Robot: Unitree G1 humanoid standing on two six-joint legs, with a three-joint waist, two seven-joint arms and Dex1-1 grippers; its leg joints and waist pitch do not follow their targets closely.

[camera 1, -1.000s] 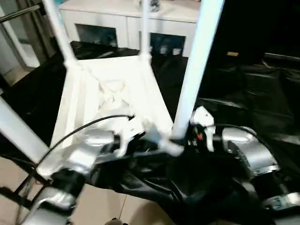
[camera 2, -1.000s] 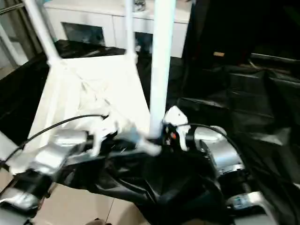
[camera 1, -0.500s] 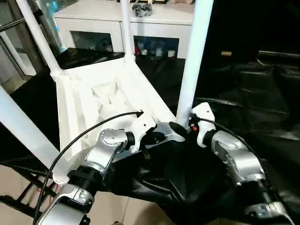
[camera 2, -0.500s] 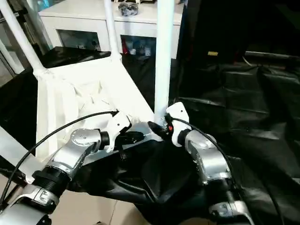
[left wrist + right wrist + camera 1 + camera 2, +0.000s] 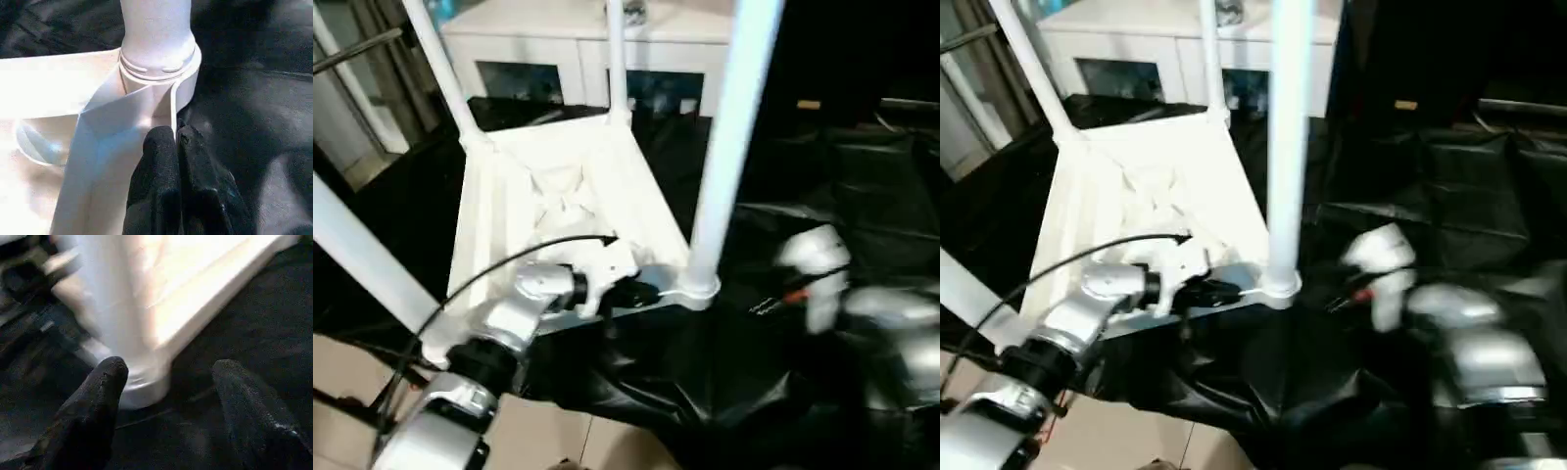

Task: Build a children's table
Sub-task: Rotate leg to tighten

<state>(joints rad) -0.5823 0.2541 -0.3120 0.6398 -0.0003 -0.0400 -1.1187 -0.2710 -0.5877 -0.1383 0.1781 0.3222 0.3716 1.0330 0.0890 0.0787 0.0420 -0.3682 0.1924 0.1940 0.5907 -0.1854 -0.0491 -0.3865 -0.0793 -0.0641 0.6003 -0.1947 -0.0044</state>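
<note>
Left gripper [image 5: 176,139], centre frame, is clenched with fingertips pressed against the tabletop [image 5: 558,206] rim beside the near leg [image 5: 729,137] socket. Right gripper [image 5: 168,369], right of centre, is spread wide, grasping nothing, just beside that socket.

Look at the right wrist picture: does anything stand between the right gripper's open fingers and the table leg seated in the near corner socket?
Nothing visible does. The right gripper stands open, its two fingers apart, and the leg in its corner socket lies straight ahead, with bare black cloth below the gap.
</note>
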